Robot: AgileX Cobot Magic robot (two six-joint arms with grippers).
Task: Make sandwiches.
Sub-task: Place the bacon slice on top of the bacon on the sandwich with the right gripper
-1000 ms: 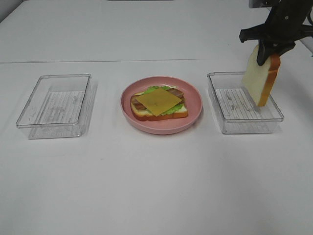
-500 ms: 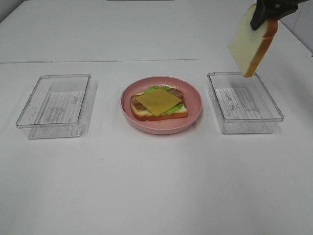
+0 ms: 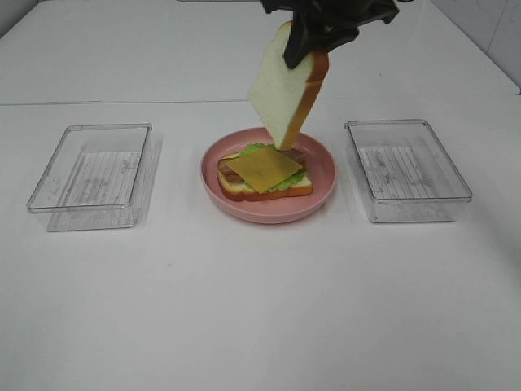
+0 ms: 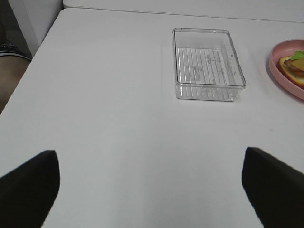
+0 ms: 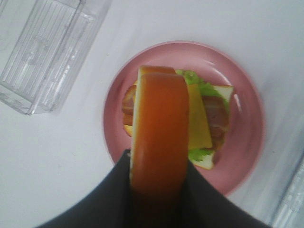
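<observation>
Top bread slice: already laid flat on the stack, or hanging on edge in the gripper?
Hanging on edge. The right gripper pinches the bread slice by its crust above the cheese, not touching it.

I can read no text, label, brand or number anywhere from my cameras: nothing legible on any surface in the three views I have.

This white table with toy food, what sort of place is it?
Probably a robot test bench, not a kitchen: a bare white table, two clear plastic bins, and a toy sandwich on a pink plate.
</observation>
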